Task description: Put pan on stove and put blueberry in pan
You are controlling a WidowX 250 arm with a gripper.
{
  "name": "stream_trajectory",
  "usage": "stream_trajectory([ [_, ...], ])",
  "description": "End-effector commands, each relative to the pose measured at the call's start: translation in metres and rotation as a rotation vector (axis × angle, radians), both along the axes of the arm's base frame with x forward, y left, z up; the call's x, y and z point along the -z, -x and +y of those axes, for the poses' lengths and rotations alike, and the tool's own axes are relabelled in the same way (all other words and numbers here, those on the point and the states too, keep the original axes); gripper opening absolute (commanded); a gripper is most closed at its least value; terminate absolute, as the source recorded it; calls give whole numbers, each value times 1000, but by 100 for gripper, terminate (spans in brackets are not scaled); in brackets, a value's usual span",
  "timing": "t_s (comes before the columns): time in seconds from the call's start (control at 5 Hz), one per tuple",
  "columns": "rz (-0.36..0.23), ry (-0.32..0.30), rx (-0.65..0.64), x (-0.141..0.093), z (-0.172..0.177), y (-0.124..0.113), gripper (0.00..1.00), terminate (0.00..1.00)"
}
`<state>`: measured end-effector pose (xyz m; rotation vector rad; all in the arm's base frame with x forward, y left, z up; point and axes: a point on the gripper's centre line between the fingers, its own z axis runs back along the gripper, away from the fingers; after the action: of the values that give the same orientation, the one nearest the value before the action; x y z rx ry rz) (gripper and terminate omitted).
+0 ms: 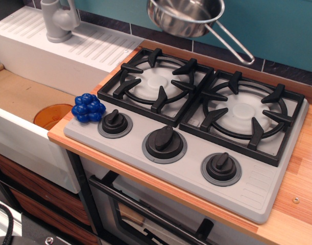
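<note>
— At the counter's front edge, what waits?
— Blueberry (88, 107) rests beside the stove (196, 153), near a knob.
— Farther back?
— Pan (185, 15) hangs above the left burner; gripper unseen. Step one: lowering it comes next.

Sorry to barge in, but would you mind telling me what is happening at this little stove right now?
The pan is up in the air at the top of the view, above the back of the stove, with its wire handle pointing down to the right. Whatever holds it is out of frame, so the gripper cannot be seen. Both burners are bare. The blueberry sits untouched at the stove's front left corner, beside the leftmost knob.
</note>
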<state>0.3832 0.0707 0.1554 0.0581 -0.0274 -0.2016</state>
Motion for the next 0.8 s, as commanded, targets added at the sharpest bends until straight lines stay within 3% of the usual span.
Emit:
stream_trajectory([
  [0.0, -59, 6, -15, 6, 17, -3, 0, 0],
  [0.6, -81, 28, -54, 47, 36, 12, 0, 0],
])
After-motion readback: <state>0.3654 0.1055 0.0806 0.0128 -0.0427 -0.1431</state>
